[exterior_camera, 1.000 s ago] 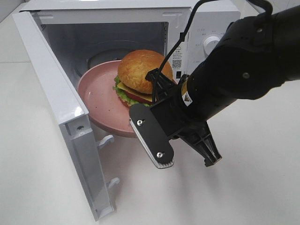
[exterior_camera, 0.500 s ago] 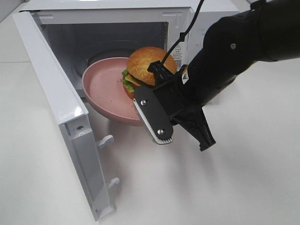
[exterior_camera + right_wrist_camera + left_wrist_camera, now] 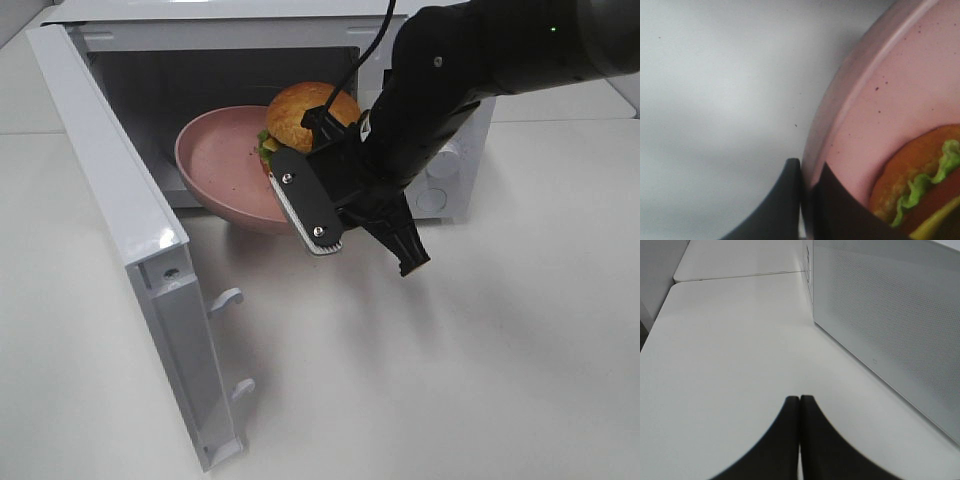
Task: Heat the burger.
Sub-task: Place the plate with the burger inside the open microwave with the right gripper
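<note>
The burger has a golden bun and green lettuce and lies on a pink speckled plate. The plate is tilted and held in the air at the mouth of the open microwave. My right gripper is shut on the plate's near rim. The right wrist view shows its dark fingers pinching the plate rim, with the burger just beyond. My left gripper is shut on nothing, high over the table beside the microwave's white perforated wall.
The microwave door is swung wide open toward the front left, its latch hooks sticking out. The white tabletop lies in front. The right arm partly hides the microwave's control panel.
My right arm has carried the plate and burger back, from in front of the opening toward the microwave's cavity. The grip stayed shut.
</note>
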You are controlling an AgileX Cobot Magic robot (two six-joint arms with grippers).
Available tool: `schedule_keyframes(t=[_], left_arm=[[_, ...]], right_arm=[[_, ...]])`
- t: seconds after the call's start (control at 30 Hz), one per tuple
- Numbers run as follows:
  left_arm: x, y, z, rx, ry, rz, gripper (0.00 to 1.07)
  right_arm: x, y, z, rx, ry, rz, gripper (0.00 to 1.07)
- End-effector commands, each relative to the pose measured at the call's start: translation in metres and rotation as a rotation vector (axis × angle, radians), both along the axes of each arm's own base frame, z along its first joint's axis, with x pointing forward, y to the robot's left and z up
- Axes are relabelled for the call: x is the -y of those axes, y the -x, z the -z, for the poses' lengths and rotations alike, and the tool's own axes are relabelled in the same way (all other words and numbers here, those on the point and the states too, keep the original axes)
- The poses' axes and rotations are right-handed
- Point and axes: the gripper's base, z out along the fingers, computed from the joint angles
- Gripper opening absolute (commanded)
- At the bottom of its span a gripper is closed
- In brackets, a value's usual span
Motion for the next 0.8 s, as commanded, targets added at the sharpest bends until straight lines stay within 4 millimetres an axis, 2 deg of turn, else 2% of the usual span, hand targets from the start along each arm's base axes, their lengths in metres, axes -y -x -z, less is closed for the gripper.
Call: schedule_keyframes(t=[0.03, 0.27, 0.5, 0.8], left_arm=[[0.000, 0.003, 0.000, 0.023, 0.003, 0.000, 0.00], [0.000, 0.003, 0.000, 0.023, 0.003, 0.000, 0.00], [0.000, 0.003, 0.000, 0.023, 0.003, 0.000, 0.00], [0.000, 0.003, 0.000, 0.023, 0.003, 0.000, 0.00]], right_arm=[[-0.012, -0.016, -0.007, 0.064, -0.033, -0.017, 0.00], [-0.025, -0.033, -0.007, 0.070, -0.050, -0.004, 0.00], [-0.045, -0.060, -0.005, 0.014, -0.086, 0.097, 0.00], [-0.059, -0.082, 0.004, -0.029, -0.120, 0.208, 0.00]])
